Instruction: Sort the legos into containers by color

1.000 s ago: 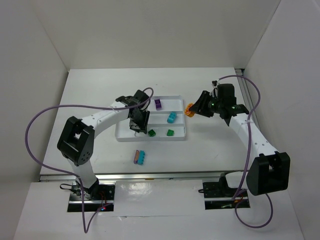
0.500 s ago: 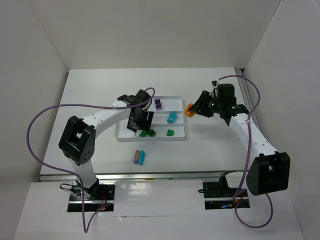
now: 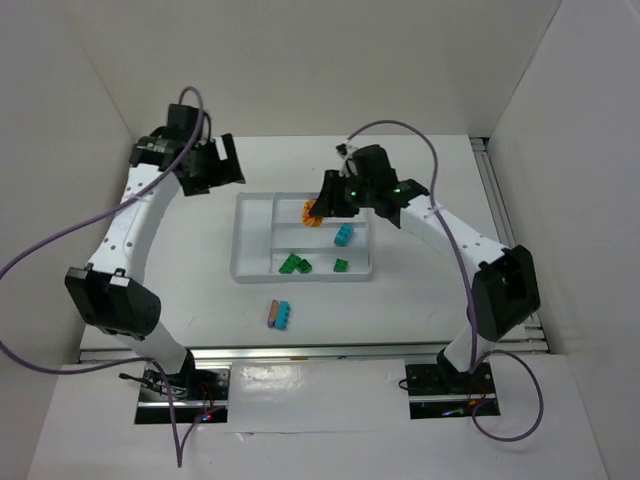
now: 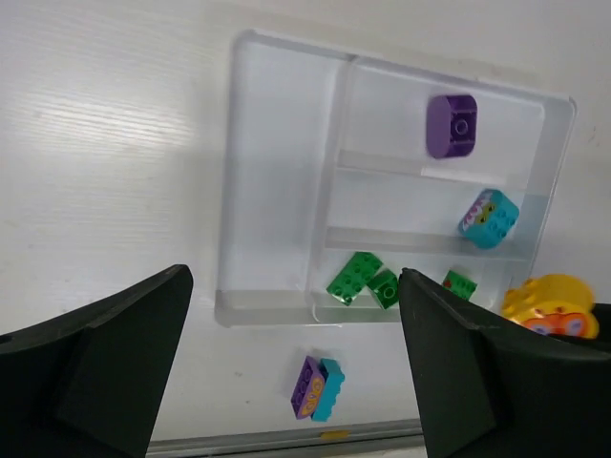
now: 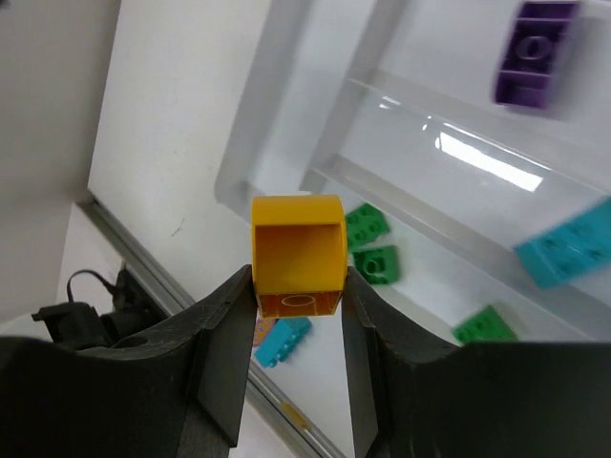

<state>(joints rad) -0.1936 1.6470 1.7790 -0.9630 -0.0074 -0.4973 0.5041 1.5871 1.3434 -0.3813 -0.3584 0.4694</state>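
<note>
Black fingers [image 4: 105,372] on the left gripper [image 3: 215,168] are spread wide with nothing between them. It hangs up in the air, off past the far left corner of the tray [image 3: 237,245]. From its wrist cam the tray sits below and ahead of it, reaching well past the right finger.

Going right from that gripper, the tall narrow section comes first and has no bricks in it. Next are the three long sections. The purple brick [image 4: 451,125] is in the far one and the cyan brick [image 4: 488,218] is in the middle one, toward its right end. The near one holds a pair of green bricks [image 4: 363,280] touching each other, plus a single green brick [image 4: 459,284] a bit further right.

On the table [image 3: 200,290], just outside the tray's near wall, there's a purple-and-cyan stack [image 3: 280,314] lying on its side. It's closer to the arm bases than either gripper, and well apart from both.

Over on the right, the right gripper [image 3: 320,205] is clamped on the orange brick [image 5: 298,250], one finger pressed on each side. The brick's hollow underside faces the wrist cam. The top view puts brick and gripper over the far section of the tray, near the divider of the tall section. In its wrist view the purple brick shows beyond the fingertips, to the right. The brick is well above the tray.
</note>
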